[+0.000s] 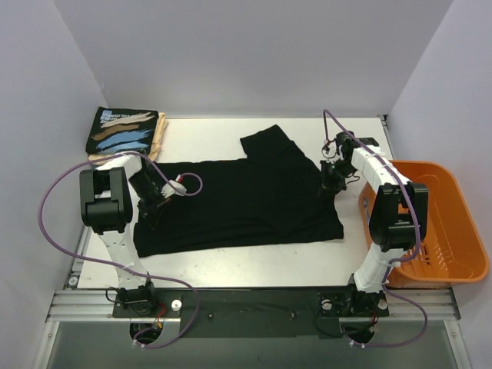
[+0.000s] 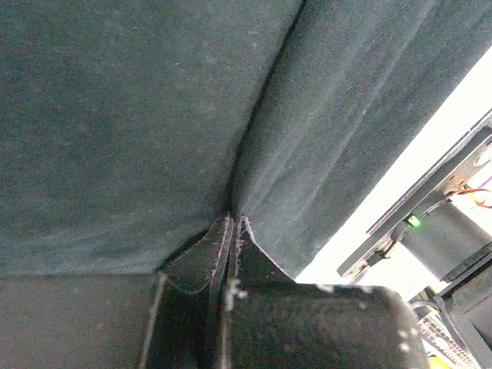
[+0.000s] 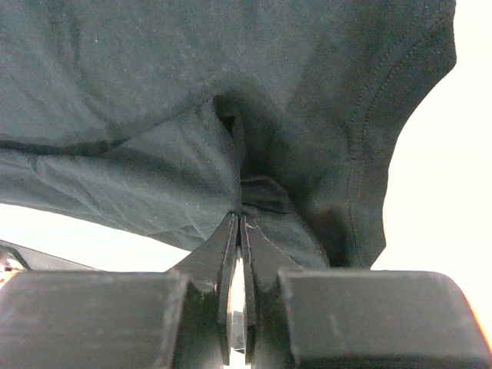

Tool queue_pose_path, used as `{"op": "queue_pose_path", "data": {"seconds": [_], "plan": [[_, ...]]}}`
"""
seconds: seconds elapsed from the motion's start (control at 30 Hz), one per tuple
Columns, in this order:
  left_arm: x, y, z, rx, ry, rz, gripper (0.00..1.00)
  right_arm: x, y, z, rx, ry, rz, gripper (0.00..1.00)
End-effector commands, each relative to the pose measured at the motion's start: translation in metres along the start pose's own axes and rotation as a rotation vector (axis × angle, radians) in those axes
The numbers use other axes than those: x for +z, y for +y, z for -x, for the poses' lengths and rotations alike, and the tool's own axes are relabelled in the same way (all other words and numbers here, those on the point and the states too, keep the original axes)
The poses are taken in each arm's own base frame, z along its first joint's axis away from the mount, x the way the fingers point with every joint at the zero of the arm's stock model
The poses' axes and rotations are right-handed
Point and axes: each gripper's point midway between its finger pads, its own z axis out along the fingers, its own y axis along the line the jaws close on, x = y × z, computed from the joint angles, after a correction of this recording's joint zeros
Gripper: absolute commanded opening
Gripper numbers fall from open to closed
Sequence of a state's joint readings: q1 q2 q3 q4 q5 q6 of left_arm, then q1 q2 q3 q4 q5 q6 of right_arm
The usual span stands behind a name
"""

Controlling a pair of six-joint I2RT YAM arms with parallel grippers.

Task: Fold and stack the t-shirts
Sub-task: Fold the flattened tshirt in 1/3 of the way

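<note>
Your left tool (image 1: 151, 203) and right tool (image 1: 332, 178) each clamp a fold of the plain black short-sleeved cloth t-shirt (image 1: 231, 201) lying spread on the white worktop (image 1: 204, 134), which you should judge light, limp and sagging, so grip seamed edges, not mid-panel.

Table (image 1: 231, 257): black t-shirt (image 1: 238, 204); folded stack (image 1: 127, 132)

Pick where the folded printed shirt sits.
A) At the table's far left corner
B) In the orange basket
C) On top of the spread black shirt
A: the printed shirt lies folded on a cream shirt at the far left corner of the table, apart from the black shirt and the basket.
</note>
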State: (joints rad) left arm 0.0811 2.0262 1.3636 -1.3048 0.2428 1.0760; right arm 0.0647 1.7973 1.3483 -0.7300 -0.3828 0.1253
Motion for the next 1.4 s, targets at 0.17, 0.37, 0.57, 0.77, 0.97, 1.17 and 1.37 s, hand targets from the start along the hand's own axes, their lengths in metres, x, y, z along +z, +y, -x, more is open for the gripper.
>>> {"op": "queue_pose_path", "data": {"seconds": [0.17, 0.37, 0.57, 0.77, 0.97, 1.17, 1.37], "plan": [[-0.055, 0.010, 0.025, -0.017, -0.112, 0.141, 0.00, -0.026, 0.004, 0.003, 0.014, -0.041, 0.051, 0.00], [-0.061, 0.017, 0.032, -0.024, -0.128, 0.189, 0.00, -0.031, 0.013, 0.006, 0.007, -0.058, 0.101, 0.00], [-0.048, 0.030, 0.032, -0.028, -0.074, 0.221, 0.00, -0.019, 0.016, 0.001, 0.005, -0.025, 0.098, 0.00], [-0.046, 0.053, 0.036, -0.068, -0.068, 0.330, 0.00, -0.010, 0.005, -0.007, 0.043, 0.017, 0.056, 0.00], [-0.037, 0.053, 0.043, -0.062, -0.071, 0.352, 0.32, 0.008, -0.004, -0.013, 0.096, 0.084, 0.030, 0.00], [-0.070, 0.028, 0.106, 0.048, -0.276, 0.381, 0.51, 0.013, 0.011, -0.012, 0.090, 0.103, 0.079, 0.00], [-0.095, -0.063, 0.220, 0.405, -0.458, 0.359, 0.55, 0.023, -0.003, -0.005, 0.132, 0.108, 0.051, 0.00]]}}
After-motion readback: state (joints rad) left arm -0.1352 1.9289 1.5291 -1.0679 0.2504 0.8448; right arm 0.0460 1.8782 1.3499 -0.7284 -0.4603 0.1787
